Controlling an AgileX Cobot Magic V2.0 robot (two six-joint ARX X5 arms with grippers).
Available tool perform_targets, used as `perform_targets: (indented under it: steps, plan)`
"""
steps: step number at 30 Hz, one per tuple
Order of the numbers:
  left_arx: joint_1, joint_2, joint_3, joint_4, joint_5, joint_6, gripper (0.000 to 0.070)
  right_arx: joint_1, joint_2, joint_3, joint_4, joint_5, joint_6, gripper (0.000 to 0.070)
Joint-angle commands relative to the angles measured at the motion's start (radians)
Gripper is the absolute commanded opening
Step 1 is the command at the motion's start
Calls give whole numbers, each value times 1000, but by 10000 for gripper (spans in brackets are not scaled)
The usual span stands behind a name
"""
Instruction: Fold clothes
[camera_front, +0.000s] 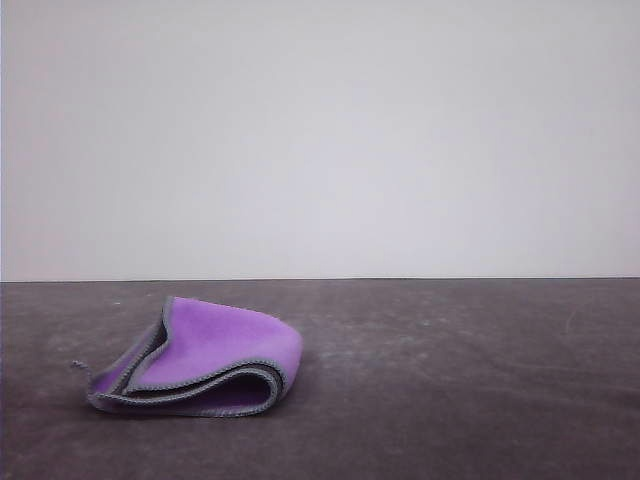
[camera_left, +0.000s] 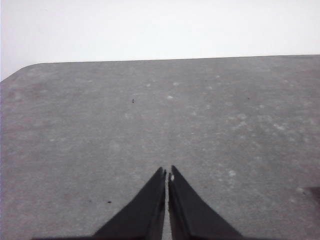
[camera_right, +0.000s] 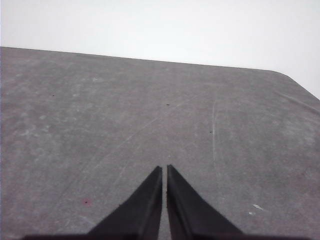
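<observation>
1. The cloth (camera_front: 195, 362) lies on the dark tabletop (camera_front: 450, 380), on my left side in the front view. It is doubled over loosely, purple face up, with the grey stitched edge curling along the near fold and a stray thread at its left corner.

2. Left gripper (camera_left: 167, 174) — fingers pressed together, nothing between them, bare tabletop ahead of it. Right gripper (camera_right: 164, 169) — likewise closed and empty over bare surface.

3. My read: the fold is rough, not flat. The layers bulge and gape at the near edge, so the step in hand is either squaring it up or starting a cleaner fold.

4. To do it well, I would open the left gripper before coming down, since it sits on the cloth's side.

5. Take one layer only, at a corner of the stitched edge, not the whole stack.

6. Pin the opposite side with the right gripper so the cloth does not slide on the tabletop.

7. Carry the corner low and lay it edge on edge; lifting high would likely let the soft fabric flop open.
</observation>
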Motion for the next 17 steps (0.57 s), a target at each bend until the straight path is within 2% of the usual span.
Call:
perform_targets:
  steps: [1,17]
  plan:
    - [0,-1,-20,11,1,14,0,0,0,-3,11,1,-5,14]
    - [0,-1,-20,11,1,14,0,0,0,-3,11,1,-5,14]
